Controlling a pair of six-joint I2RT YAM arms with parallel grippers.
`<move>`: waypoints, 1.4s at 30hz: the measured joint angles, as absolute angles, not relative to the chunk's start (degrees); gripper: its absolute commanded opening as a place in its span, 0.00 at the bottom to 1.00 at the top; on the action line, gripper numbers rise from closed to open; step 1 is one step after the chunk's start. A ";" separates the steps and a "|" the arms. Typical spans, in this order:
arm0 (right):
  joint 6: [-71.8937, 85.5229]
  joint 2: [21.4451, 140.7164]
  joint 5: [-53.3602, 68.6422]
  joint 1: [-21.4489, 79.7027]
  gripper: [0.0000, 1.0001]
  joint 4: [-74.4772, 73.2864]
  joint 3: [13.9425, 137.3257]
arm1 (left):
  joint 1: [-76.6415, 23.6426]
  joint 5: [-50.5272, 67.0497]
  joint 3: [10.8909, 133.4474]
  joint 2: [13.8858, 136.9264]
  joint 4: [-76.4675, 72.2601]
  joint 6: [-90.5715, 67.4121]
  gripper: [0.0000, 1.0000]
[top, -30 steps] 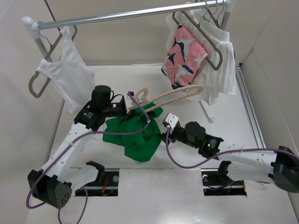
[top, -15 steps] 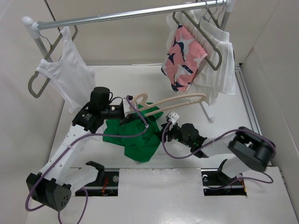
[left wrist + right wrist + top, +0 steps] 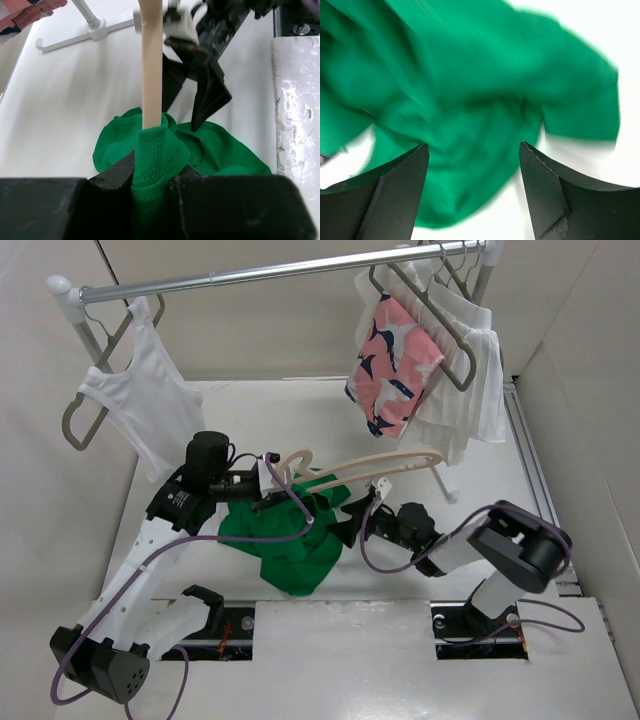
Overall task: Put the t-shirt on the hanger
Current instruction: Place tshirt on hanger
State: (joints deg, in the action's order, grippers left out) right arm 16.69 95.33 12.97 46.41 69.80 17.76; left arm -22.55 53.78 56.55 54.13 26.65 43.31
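Grips the hanger [image 3: 380, 462] in the left gripper [image 3: 266, 482], jaws closed tight on the wood, with a bunched fold of the t-shirt [image 3: 290, 540] pinched around it between the fingers [image 3: 115, 175]. Holds it roughly level above the table [image 3: 330, 410], hook to the left and long arm reaching right toward the foot of the clothes rack [image 3: 445, 485]. Leaves most of the t-shirt heaped on the table in the middle, on the near side of the hanger, between the two arms. Spreads the right gripper [image 3: 345, 525] wide just right of that heap, tips aimed left at the green cloth, nothing between them; cannot tell whether touching it. Shows, on the far rail [image 3: 260, 274], a white tank top [image 3: 140, 405] at left and a pink patterned garment [image 3: 395, 360] at right.
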 measured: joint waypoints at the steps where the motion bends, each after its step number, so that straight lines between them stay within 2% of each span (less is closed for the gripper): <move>1: 16.32 93.23 13.52 46.41 0.78 69.93 17.76 | -22.55 53.71 56.47 54.11 26.61 43.31 0.00; 6: 11.18 76.79 14.15 46.41 0.79 66.72 19.46 | -22.55 53.39 55.75 54.06 26.50 43.42 0.00; 9: 7.94 69.06 11.84 46.41 0.72 60.14 22.50 | -22.50 53.28 55.72 54.04 26.33 43.40 0.00; 11: 6.20 67.24 10.20 46.41 0.72 55.53 25.45 | -22.50 53.34 55.70 54.04 26.13 43.31 0.00; 16: 2.79 71.70 9.74 46.54 0.71 49.15 30.46 | -22.48 52.49 55.70 54.06 25.47 41.95 0.00; 20: 1.69 73.93 9.74 47.09 0.66 45.36 30.65 | -22.44 52.03 55.61 54.06 24.64 39.35 0.00; 41: 6.79 80.99 2.87 47.70 0.65 42.92 30.76 | -22.46 55.59 55.59 53.93 19.94 35.57 0.00; 42: 7.07 81.30 2.76 47.70 0.62 43.05 30.92 | -22.48 55.81 55.59 53.91 19.94 35.48 0.00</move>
State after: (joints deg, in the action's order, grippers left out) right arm 7.07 81.30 2.76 47.70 43.05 30.92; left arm -22.48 55.81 55.59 53.91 19.94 35.48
